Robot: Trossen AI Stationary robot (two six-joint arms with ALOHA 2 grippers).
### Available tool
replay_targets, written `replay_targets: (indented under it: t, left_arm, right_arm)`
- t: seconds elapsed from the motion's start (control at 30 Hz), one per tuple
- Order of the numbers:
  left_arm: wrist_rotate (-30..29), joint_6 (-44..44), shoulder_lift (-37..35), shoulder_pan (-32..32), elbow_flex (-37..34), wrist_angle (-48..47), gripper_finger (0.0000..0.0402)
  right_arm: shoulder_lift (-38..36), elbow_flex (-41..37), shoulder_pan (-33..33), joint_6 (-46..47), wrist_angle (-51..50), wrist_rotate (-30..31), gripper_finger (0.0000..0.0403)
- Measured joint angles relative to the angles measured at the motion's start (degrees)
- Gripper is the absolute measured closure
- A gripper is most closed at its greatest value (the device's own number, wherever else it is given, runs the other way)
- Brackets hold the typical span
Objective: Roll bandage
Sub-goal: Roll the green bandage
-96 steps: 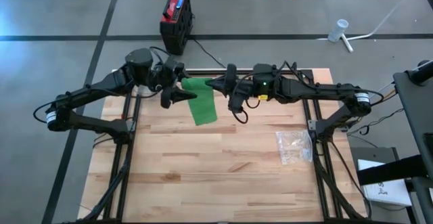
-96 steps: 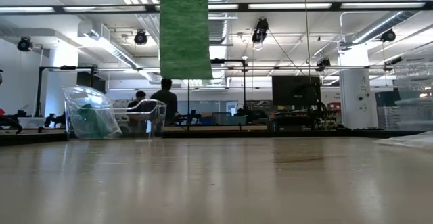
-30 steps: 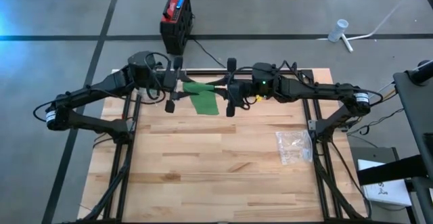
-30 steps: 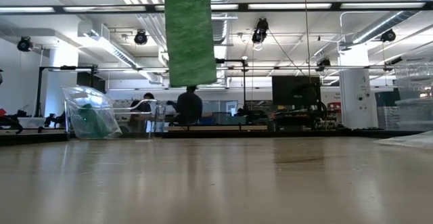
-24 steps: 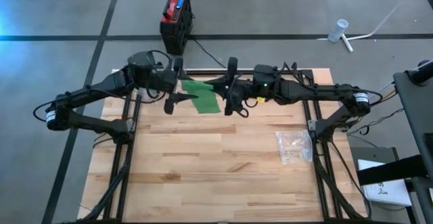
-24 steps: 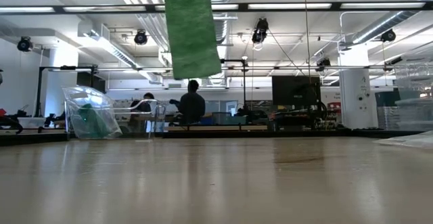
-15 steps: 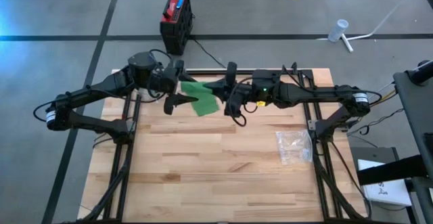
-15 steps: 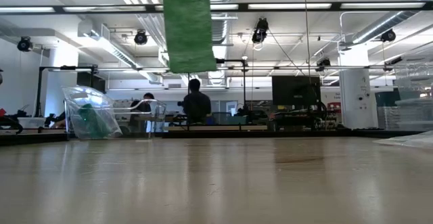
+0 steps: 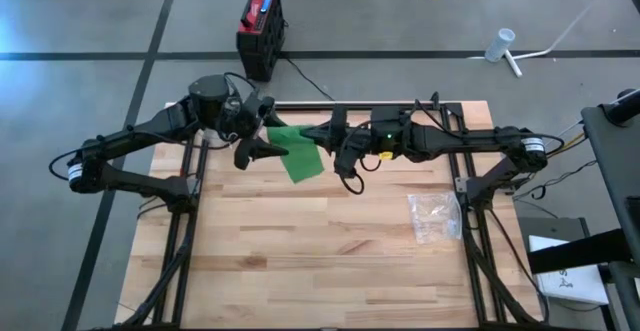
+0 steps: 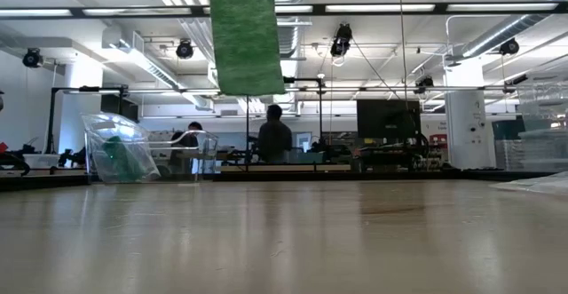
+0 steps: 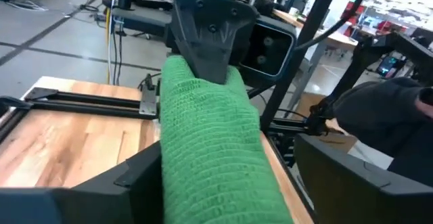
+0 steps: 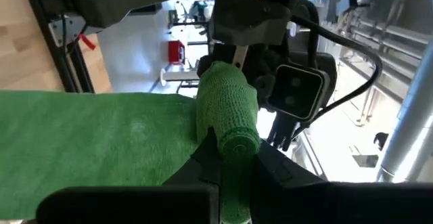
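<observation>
**Inspector:** State the condition of your grippers and what each one carries.

**Operator:** My right gripper [image 9: 335,136] sits in the upper middle of the high view. Its jaws are pinched tight on the rolled end of the green bandage [image 9: 300,152]. In my right wrist view the roll [image 12: 230,126] stands between my two fingers, with the loose strip running off flat toward the frame's left. I hold the core clamped so that it can serve as the axis the strip winds onto. My left gripper [image 9: 256,131] is just left of the bandage in the high view. Its jaws stand wide and carry nothing. In my left wrist view the roll stands between my spread fingers. I judge that I am parted there in order to take a new hold on the roll.

**Inspector:** Where is the bandage relative to the worktop?

**Operator:** Clear of it. In the low view the free tail [image 10: 245,36] hangs straight down from the top of the frame, well above the worktop [image 10: 284,241]. Kept aloft, the tail stays flat under its own weight, which I judge helps an even wind.

**Inspector:** Anything else on the surface?

**Operator:** A clear plastic bag [image 9: 434,217] lies at the right of the worktop, well apart from both arms. A person [image 10: 273,139] shows in the room beyond.
</observation>
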Motion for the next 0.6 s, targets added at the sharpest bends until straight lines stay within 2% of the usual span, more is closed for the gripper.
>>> replay_targets:
  t: [0.1, 0.23, 0.37, 0.4, 0.5, 0.6]
  left_arm:
    - [-1.99, 0.93, 0.00, -0.01, 0.00, -0.02, 0.0155]
    - [-5.67, 4.06, 0.09, -0.02, 0.00, -1.25, 0.0242]
    - [-9.55, 8.19, 0.05, -0.08, 0.00, -1.96, 0.0356]
    - [-10.31, 9.10, 0.00, -0.10, 0.00, -1.98, 0.0371]
    - [-11.79, 15.21, -0.07, -0.11, 0.00, -2.18, 0.0370]
    - [-12.43, 24.56, -0.07, -0.21, 0.00, -3.70, 0.0350]
  right_arm:
    - [-0.01, -0.13, -0.01, -0.21, -1.06, 0.25, 0.0372]
    - [-0.05, -0.35, -0.13, 1.49, -3.39, 0.92, 0.0323]
    - [-0.05, -0.51, 0.01, 11.60, -2.73, 1.49, 0.0270]
    - [-0.06, -0.51, 0.14, 15.99, -2.17, 1.55, 0.0258]
    - [-0.40, 0.41, 0.39, 30.40, -2.01, 0.63, 0.0218]
    - [-1.10, 1.11, 0.35, 44.00, -1.80, 0.06, 0.0181]
